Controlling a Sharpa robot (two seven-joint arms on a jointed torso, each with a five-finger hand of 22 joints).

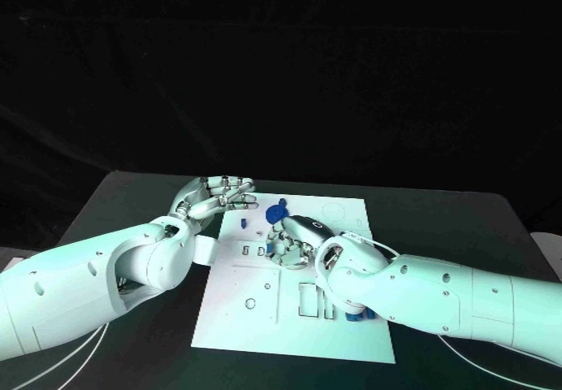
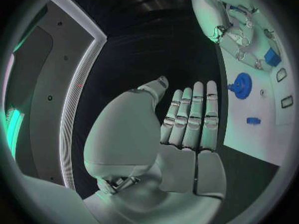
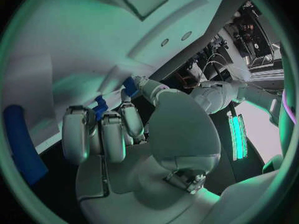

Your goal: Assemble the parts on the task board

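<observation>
task board point(image 1: 252, 325): white plate, centre of black table point(image 1: 469, 219), long axis running near to far; slots and holes cut in its face.

small blue part point(image 1: 357, 315): at the board's near right, about 5 o'clock from board centre, partly hidden under the right forearm.

right hand point(image 1: 293, 244): comes in from 4 o'clock, lies low over the middle of the board, fingers curled above its surface. in the right wrist view the fingertips point(image 3: 102, 134) are pressed close to small blue parts point(image 3: 99, 107); whether any is actually pinched cannot be told. a long blue piece point(image 3: 22, 144) curves along the edge of that view.

blue wheel-shaped part point(image 1: 275, 214): on the board's far end, about 12 o'clock from the right hand, just beyond its fingers. seen also in the left wrist view point(image 2: 240, 84), with a small blue block point(image 2: 253, 120) apart from it.

left hand point(image 1: 217, 197): at the board's far left corner, about 11 o'clock, off its edge; fingers straight and side by side, palm bare, holding nothing.
</observation>
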